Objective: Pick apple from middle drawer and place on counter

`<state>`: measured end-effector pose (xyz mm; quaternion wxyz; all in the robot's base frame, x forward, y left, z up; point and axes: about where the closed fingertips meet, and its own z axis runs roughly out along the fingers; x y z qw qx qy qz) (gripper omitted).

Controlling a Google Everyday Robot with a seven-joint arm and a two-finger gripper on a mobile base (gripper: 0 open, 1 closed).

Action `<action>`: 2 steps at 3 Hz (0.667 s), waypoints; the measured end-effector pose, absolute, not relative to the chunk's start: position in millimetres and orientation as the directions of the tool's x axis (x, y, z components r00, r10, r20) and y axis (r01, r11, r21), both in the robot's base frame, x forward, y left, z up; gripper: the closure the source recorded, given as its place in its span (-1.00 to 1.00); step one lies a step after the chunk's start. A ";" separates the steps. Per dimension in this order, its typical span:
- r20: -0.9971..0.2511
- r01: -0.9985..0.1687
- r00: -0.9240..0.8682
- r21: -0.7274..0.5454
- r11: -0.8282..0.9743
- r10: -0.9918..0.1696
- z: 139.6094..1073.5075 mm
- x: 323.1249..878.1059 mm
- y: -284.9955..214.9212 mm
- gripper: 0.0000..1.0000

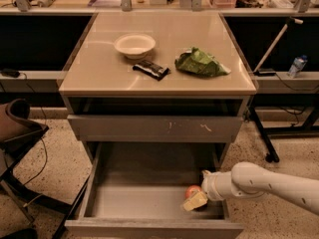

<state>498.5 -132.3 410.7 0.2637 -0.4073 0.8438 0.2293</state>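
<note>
One arm, white and smooth, comes in from the right edge of the camera view and dips into the open middle drawer, the lowest one pulled out of the grey cabinet. The gripper sits low in the drawer's front right corner, right at the apple. The apple rests on the drawer floor, red-orange, with a pale yellowish part of the gripper lying across its front side and touching it. Whether the jaws are clamped on the apple or merely set around it, I cannot tell from this angle.

Above, a closed drawer front with white scratch marks spans the cabinet. The counter on top carries three things: a white bowl toward the back left, a dark snack bar just in front of it, and a crumpled green foil bag to the right. A cluttered bench with metal posts runs behind. A dark chair stands at the left, and a water bottle sits on a shelf at the far right.
</note>
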 end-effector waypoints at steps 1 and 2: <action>-0.623 -0.811 -0.535 0.191 0.553 -0.570 399.5 490.3 -125.2 -1.00; -0.622 -0.809 -0.536 0.186 0.557 -0.571 398.6 491.0 -125.2 -1.00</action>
